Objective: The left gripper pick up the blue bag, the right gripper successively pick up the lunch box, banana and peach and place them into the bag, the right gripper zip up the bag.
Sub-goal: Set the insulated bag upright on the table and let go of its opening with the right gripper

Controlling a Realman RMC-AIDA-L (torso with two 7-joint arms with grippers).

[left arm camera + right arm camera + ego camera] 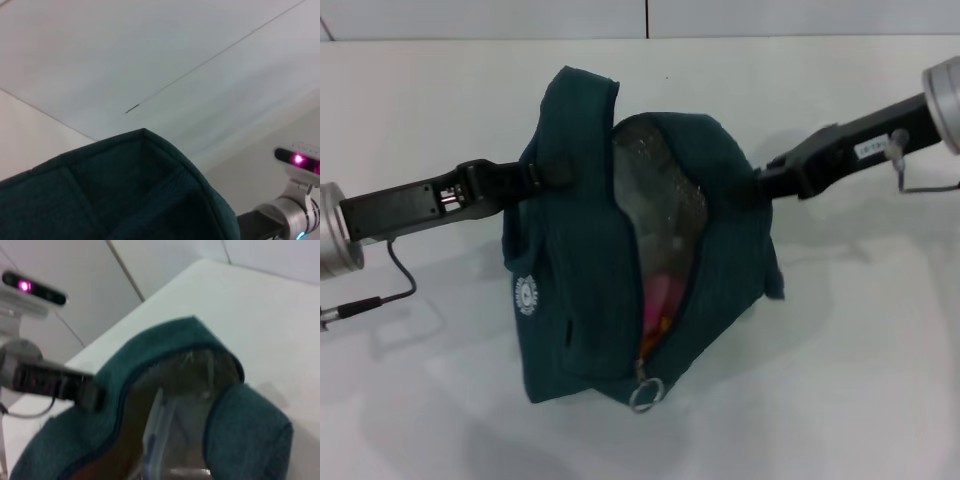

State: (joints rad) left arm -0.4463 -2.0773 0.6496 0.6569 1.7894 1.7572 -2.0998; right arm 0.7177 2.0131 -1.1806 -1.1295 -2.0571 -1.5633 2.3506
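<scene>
Bare white table [860, 380] all round the blue bag [580, 290]; its half-open mouth showing the silver foil lining.

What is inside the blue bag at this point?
Through the blue bag's open mouth show silver foil lining, something pink low down, and a clear blue-rimmed edge in the right wrist view. The fabric covers the rest; no banana shows.

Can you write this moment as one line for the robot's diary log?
blue bag: lifted, zip open | left end effector: at bag's left side | right end effector: at bag's right side | pink item inside
</scene>
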